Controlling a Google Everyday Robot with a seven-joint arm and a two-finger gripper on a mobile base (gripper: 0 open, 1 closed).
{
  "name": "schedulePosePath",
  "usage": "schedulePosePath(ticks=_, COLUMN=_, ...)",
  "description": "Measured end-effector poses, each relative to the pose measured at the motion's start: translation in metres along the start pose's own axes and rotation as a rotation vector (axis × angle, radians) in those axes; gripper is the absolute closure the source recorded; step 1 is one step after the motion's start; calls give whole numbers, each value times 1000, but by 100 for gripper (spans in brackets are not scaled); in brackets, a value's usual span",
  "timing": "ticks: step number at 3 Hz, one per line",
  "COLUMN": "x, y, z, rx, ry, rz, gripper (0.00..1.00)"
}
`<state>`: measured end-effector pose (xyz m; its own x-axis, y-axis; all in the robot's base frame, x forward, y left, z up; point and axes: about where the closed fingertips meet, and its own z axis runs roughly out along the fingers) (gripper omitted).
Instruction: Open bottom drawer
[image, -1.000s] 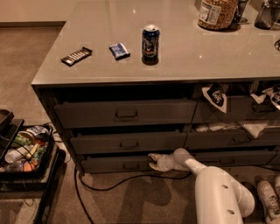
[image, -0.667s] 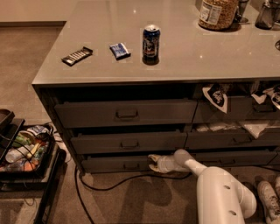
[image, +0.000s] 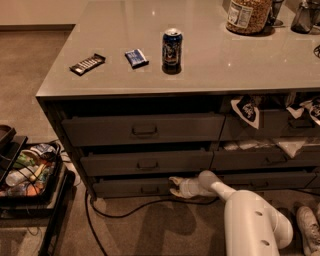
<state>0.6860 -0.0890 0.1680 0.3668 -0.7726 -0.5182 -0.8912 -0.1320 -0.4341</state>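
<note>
The bottom drawer (image: 130, 187) is the lowest, shallow dark grey front of the left stack of three, with a small centre pull (image: 149, 189). It stands slightly out from the cabinet. My gripper (image: 174, 186) is low by the floor at the right end of this drawer's front, just right of the pull, with pale fingers pointing left. The white arm (image: 250, 215) reaches in from the lower right. The drawer's inside is hidden.
Two taller grey drawers (image: 142, 130) sit above it. The right stack holds white cloths (image: 290, 145). On the counter lie a can (image: 171, 47), a dark bar (image: 87, 64) and a blue packet (image: 136, 58). A cart of items (image: 27, 170) stands left; a cable (image: 125, 210) crosses the floor.
</note>
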Motion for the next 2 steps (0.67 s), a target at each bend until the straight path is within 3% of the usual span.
schedulePosePath(ticks=2, x=0, y=-1, z=0, rx=-6, ry=-3, rz=4, gripper=100)
